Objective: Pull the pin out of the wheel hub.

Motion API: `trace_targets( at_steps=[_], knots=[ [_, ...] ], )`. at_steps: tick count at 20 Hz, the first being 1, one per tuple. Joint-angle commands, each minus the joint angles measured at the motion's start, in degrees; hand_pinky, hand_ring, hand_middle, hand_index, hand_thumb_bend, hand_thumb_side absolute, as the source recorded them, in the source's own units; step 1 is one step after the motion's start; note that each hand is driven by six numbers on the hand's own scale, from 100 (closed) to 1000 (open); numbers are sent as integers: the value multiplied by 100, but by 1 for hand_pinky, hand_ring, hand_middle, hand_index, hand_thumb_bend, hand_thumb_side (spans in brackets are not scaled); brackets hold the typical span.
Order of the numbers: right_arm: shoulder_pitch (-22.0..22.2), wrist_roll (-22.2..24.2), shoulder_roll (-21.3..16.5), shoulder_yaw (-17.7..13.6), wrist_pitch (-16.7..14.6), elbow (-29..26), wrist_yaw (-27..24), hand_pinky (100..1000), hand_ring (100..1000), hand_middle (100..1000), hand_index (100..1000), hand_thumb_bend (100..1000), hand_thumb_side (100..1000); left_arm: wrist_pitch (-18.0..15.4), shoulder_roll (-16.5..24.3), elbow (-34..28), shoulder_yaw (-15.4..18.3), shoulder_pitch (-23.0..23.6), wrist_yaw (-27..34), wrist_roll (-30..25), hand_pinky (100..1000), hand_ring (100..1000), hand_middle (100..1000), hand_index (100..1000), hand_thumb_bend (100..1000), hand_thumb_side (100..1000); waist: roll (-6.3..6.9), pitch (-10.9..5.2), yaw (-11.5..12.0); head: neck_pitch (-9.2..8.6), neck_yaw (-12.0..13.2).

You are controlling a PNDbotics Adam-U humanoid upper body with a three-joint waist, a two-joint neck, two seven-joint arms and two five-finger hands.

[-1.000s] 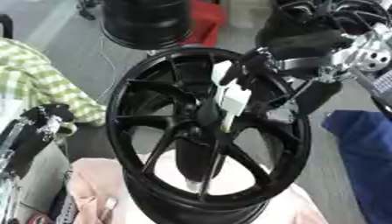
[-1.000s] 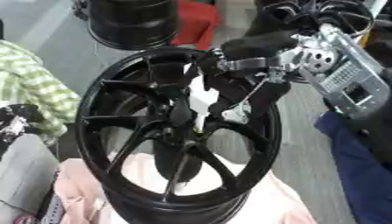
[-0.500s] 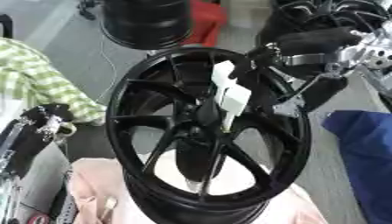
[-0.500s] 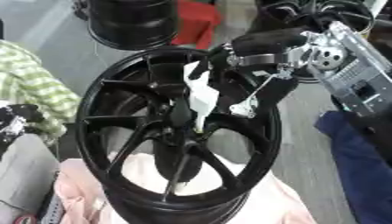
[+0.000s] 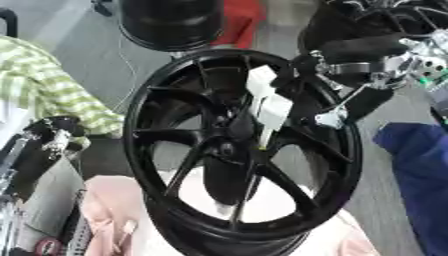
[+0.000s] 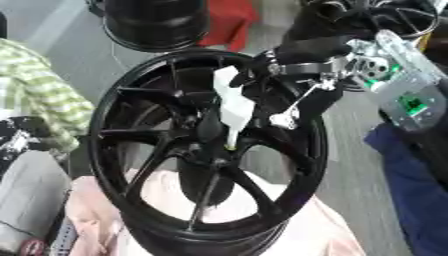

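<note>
A black spoked wheel hub (image 5: 157,100) stands tilted on a pink cloth in the middle of both views. A white pin (image 5: 268,107) leans over the spokes, its thin lower tip near the hub's centre (image 5: 229,148). My right hand (image 5: 357,56), black with silver joints, comes in from the upper right. Its fingertips (image 6: 265,66) are curled against the pin's upper end. A small silver part (image 6: 282,119) hangs below the hand on a thin link. My left hand (image 5: 51,136) shows at the lower left edge, away from the hub.
A second black wheel (image 5: 168,21) and a red object (image 5: 241,15) stand behind the hub. Green checked fabric (image 5: 42,85) lies at the left, blue fabric (image 5: 422,165) at the right. The pink cloth (image 5: 112,215) spreads under the hub's front.
My right hand has moved sideways, staying at the pin's upper end. The pin has barely shifted. The left hand has not moved.
</note>
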Motion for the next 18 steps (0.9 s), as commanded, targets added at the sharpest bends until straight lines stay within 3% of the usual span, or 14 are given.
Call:
trace_targets(
  at_steps=[1,18],
  knots=[
    [-118,383,-40,-90,-473,43,95,756,691,851,935,100,328,-21,139,-140,-24,-81,36,-23,651,729,625,733,131,531,40,-43,19,-64,-15],
    [-145,378,121,-6,-594,201,277,754,698,845,930,100,316,-33,139,-144,-27,-113,44,-36,652,730,626,733,127,532,40,10,66,-38,-71]
  ],
)
